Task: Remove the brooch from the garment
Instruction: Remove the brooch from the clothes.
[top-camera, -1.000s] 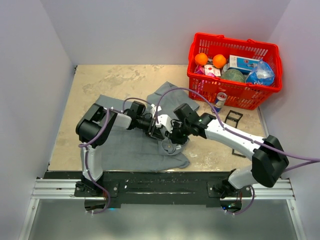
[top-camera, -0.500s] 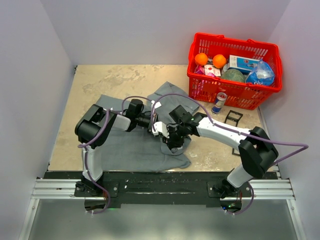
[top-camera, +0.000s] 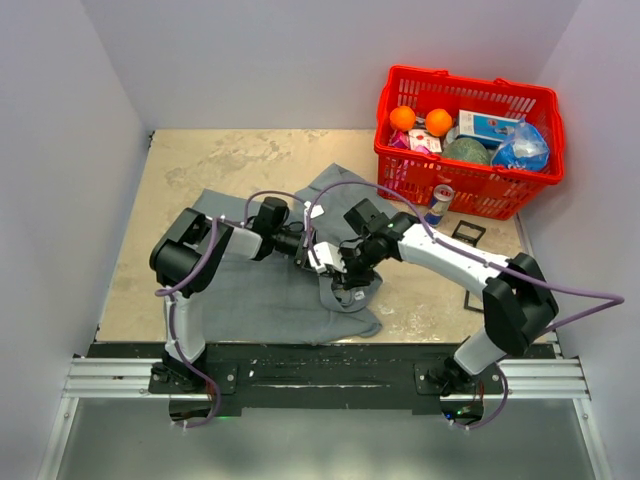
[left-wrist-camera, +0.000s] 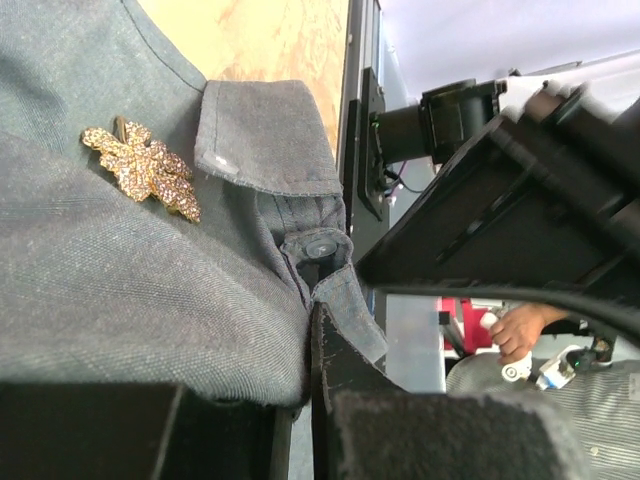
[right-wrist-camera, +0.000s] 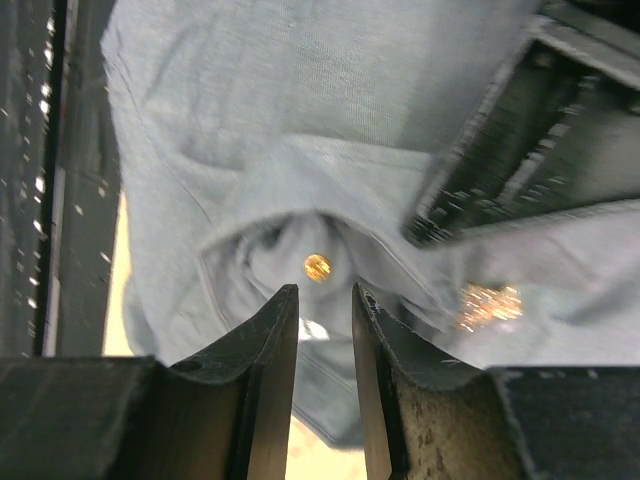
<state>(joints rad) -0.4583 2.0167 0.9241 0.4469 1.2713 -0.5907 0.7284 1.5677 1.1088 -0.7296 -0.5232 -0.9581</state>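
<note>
From above, the garment (top-camera: 255, 300) lies spread on the table (top-camera: 200, 160), partly crumpled at its near right corner, and both arms reach to this corner. The left gripper (top-camera: 318, 257) and the right gripper (top-camera: 343, 277) are just beside each other over the cloth; the brooch is too small to find in this view. A red basket (top-camera: 470, 85) with fruit and packages stands at the far right, and a can (top-camera: 437, 205) stands in front of it. In the left wrist view, the brooch (left-wrist-camera: 142, 170), a gold leaf shape with small stones, is pinned on the grey cloth beside the collar (left-wrist-camera: 265, 125), above a small button (left-wrist-camera: 320, 245). The left gripper (left-wrist-camera: 295, 390) is pressed together on a fold of the garment below the brooch. In the right wrist view, the right gripper (right-wrist-camera: 323, 295) is a little spread with nothing between its fingers (right-wrist-camera: 265, 350), and it hovers over a hollow in the cloth where a small gold dot (right-wrist-camera: 317, 265) shows. The brooch (right-wrist-camera: 487, 303) appears blurred to the right.
</note>
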